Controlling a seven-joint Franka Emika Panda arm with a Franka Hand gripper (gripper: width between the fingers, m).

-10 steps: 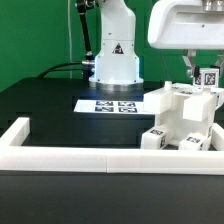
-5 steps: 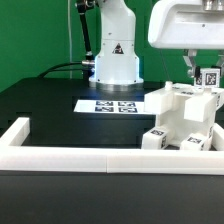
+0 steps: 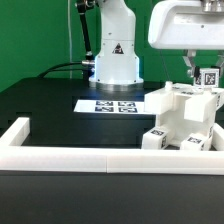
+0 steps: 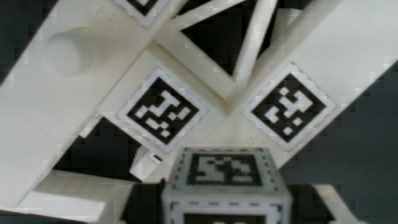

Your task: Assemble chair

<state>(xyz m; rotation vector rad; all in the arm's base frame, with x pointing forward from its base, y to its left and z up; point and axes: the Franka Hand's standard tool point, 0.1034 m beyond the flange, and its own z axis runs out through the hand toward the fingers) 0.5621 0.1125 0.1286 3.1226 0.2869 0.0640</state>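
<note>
The partly built chair (image 3: 183,118) is a chunky white structure with small tags, standing on the black table at the exterior view's right. My gripper (image 3: 203,68) hangs just above its top and is shut on a white square bar (image 3: 208,76) with a tag on its end. In the wrist view the bar (image 4: 217,180) sits between my dark fingers (image 4: 150,166), with the chair's tagged panels (image 4: 164,105) close beneath it. Whether the bar touches the chair is hidden.
The marker board (image 3: 108,104) lies flat in front of the robot base (image 3: 115,60). A low white border rail (image 3: 80,157) runs along the table's front and turns back at the exterior view's left (image 3: 17,131).
</note>
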